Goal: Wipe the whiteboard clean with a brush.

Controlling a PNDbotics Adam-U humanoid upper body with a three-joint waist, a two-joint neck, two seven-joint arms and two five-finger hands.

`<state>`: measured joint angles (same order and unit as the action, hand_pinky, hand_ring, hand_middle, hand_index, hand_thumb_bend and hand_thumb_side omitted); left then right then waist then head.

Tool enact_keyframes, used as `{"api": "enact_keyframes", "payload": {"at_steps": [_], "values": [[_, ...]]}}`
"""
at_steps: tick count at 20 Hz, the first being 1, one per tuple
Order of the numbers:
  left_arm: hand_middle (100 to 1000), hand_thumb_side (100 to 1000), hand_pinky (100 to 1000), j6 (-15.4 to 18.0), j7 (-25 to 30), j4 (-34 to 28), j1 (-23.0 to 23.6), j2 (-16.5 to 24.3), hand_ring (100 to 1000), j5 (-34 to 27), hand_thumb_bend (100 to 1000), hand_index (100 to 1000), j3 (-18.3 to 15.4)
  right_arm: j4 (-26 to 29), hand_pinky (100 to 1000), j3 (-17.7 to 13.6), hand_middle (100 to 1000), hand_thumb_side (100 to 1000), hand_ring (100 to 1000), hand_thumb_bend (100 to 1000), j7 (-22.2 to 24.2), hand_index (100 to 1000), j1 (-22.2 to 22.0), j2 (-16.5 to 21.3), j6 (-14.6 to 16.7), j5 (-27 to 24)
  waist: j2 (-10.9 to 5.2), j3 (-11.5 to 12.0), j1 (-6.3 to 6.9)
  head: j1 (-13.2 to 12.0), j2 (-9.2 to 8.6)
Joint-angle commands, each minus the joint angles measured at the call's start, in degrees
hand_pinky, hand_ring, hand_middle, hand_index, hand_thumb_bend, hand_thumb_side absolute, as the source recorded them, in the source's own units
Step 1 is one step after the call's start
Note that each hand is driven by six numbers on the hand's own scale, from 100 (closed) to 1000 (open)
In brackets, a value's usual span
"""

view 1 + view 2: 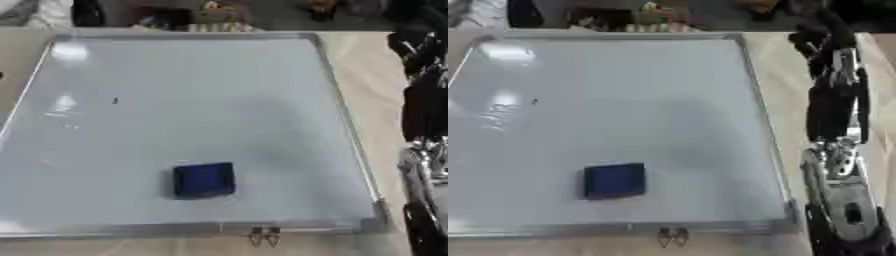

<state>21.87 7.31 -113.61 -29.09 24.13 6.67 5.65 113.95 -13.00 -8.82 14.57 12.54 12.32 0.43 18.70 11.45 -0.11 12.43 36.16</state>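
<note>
Right hand (820, 42): black, with dark fingers (802, 47) at the far right edge of the table, beyond the board's right rim. Whether they are curled or straight cannot be told; nothing shows in their hold. The black-and-silver right arm (837, 165) runs down the right side to the lower corner.

The right eye view shows this arm along its full length; the left eye view catches only its inner edge.

Blue rectangular eraser brush (204, 180): lies flat on the board, near its front edge, slightly left of centre, apart from the hand.

Large white whiteboard with silver metal frame (346, 120): lies flat on the tan tabletop (789, 75). A small dark mark (115, 100) sits at upper left. Bare surface on all sides of the brush. A small metal clip (264, 235) hangs at the front rim.
</note>
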Motion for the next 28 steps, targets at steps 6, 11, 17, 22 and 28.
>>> {"api": "enact_keyframes", "payload": {"at_steps": [6, 11, 17, 22, 28], "values": [[607, 691, 545, 1.7, 7.2, -1.0, -7.3, 9.1, 599, 7.2, 100, 364, 3.9, 0.6, 876, 0.2, 603, 1000, 869, 100, 0.3, 908, 0.2, 1.2, 0.0, -0.4, -1.54, -0.5, 0.11, -0.1, 0.79], [611, 679, 563, 0.1, 11.5, -1.0, -12.1, 9.8, 610, 11.5, 100, 379, 8.2, 0.6, 877, 0.3, 603, 1000, 869, 100, 0.3, 909, -0.1, 1.3, 0.0, -0.4, -1.7, -0.5, 0.29, 0.5, 1.76], [661, 718, 531, -1.0, 16.7, -1.0, -16.8, 10.5, 639, 16.7, 100, 343, 15.5, 0.6, 877, 0.4, 602, 1000, 869, 100, 0.5, 908, -0.3, 1.4, -0.1, -0.4, -1.85, -0.9, 0.42, -0.3, 1.79], [689, 882, 556, -2.1, 21.1, -1.0, -19.1, 11.1, 669, 21.1, 100, 310, 21.1, 0.6, 878, 0.6, 602, 1000, 870, 100, 0.7, 909, -0.5, 1.4, -0.2, -0.5, -2.01, -1.1, 0.51, -0.7, 1.52], [652, 1000, 522, -5.4, 23.3, -1.0, -21.3, 10.1, 648, 24.7, 100, 226, 23.3, 0.6, 878, 0.7, 601, 1000, 870, 100, 0.8, 909, -0.6, 1.4, -0.3, -0.6, -2.16, -1.1, 0.67, -0.9, 1.23]]}}
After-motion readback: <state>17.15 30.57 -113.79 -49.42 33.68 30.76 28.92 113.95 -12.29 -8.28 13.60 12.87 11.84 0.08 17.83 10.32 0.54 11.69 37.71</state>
